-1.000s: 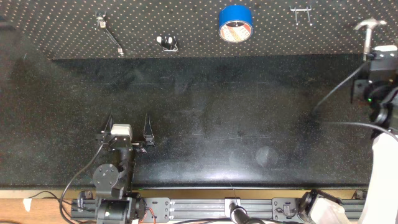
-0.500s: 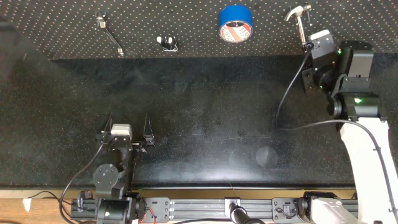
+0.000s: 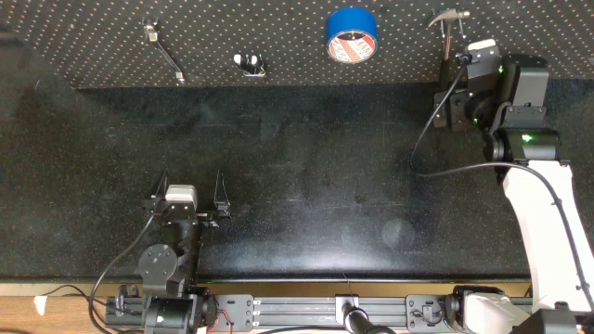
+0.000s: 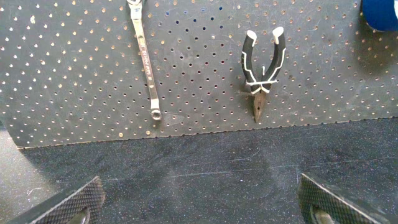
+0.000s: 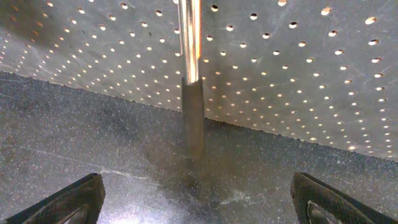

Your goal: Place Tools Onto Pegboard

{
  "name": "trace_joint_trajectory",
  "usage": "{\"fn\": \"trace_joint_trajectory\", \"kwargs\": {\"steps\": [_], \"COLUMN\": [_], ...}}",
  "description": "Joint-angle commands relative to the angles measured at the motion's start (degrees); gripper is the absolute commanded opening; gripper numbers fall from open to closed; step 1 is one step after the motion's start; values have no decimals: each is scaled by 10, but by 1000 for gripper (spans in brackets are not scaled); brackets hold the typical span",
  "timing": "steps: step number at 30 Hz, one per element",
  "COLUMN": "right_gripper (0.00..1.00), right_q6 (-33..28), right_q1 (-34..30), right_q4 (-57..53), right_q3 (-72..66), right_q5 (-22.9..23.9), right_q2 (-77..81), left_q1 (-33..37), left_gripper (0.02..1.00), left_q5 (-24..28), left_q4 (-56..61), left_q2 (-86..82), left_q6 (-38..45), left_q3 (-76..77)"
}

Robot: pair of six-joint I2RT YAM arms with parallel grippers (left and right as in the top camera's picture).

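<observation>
Black pegboard [image 3: 278, 42] backs the dark desk [image 3: 325, 167]. On it, far right, the hammer [image 3: 449, 19] appears hung, its handle pointing straight down toward the desk, directly ahead of the right tool [image 5: 198, 202], whose fingers stand wide apart, holding nothing. The left tool [image 3: 192, 190], equally wide and empty, sits well apart, facing the pliers [image 4: 262, 68] and wrench [image 4: 144, 59].

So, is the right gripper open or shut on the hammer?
Open: the right gripper has its fingers wide apart, and the hammer handle sits untouched between them, against the pegboard.
</observation>
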Motion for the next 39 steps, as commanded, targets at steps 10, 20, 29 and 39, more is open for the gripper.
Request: {"fn": "trace_joint_trajectory", "kwargs": {"steps": [10, 20, 29, 39], "right_gripper": [976, 976, 976, 976], "right_q6": [102, 181, 94, 144], "right_q1": [8, 44, 41, 38], "right_q4": [167, 265, 193, 191], "right_q3": [-300, -580, -580, -580], "right_q5": [7, 9, 9, 38], "right_q2": [-407, -739, -778, -778], "left_q1": [-2, -2, -2, -2], "left_gripper": [996, 996, 996, 996], "left_q5": [0, 0, 0, 0], "left_q4": [-4, -4, -4, -4], "left_q2": [-4, -4, -4, -4], "left_q6": [1, 1, 0, 1], "left_q3": [-1, -1, -1, -1]}}
